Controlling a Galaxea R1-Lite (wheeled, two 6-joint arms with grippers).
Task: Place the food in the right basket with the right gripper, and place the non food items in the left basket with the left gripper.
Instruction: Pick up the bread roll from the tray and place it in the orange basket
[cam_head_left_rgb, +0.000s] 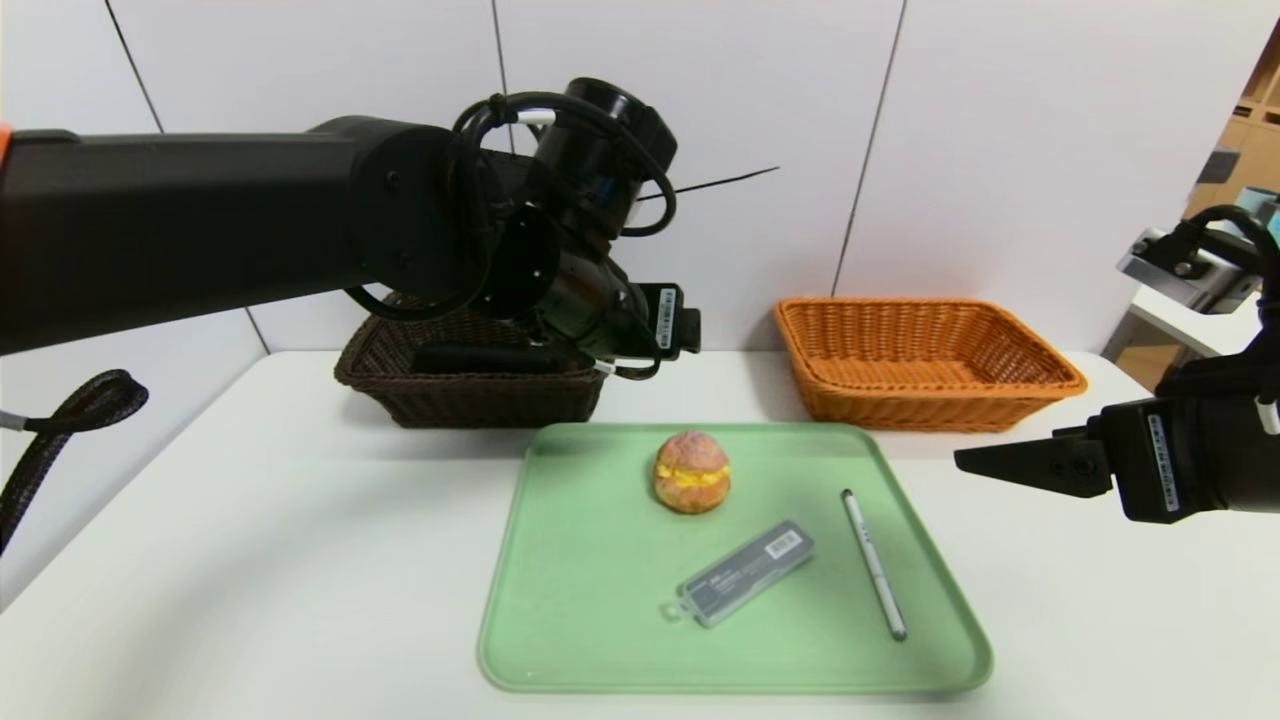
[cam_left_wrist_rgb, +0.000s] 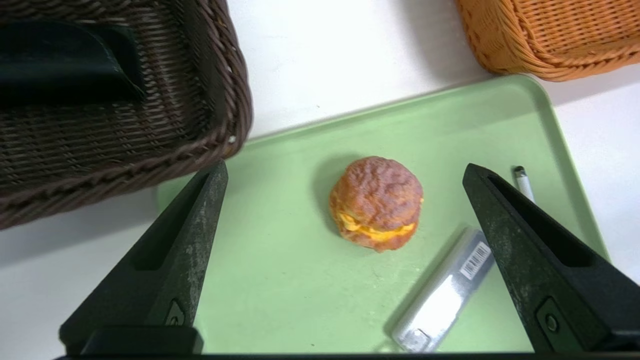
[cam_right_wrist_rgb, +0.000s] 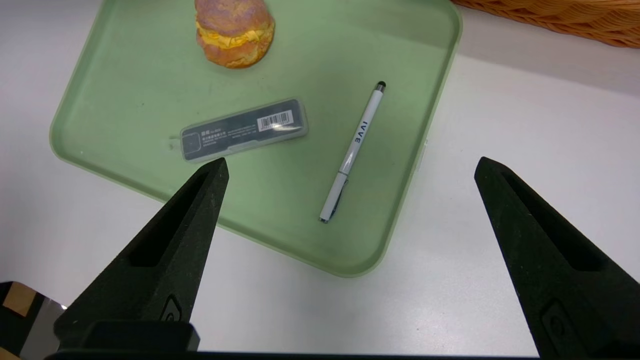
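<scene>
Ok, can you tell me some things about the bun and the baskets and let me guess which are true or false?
1. The bun sits on the green tray. True.
2. The pen is in the orange basket. False: it lies on the tray.
3. The black cloth is in the dark brown basket. True.
4. The right gripper holds the bun. False: it is open and empty, beside the tray.
5. The left gripper is open. True.

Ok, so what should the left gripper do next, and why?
Probably drop the left gripper toward the case on the tray. It hangs open near the brown basket, where the cloth already lies, while case and pen remain on the tray.
</scene>
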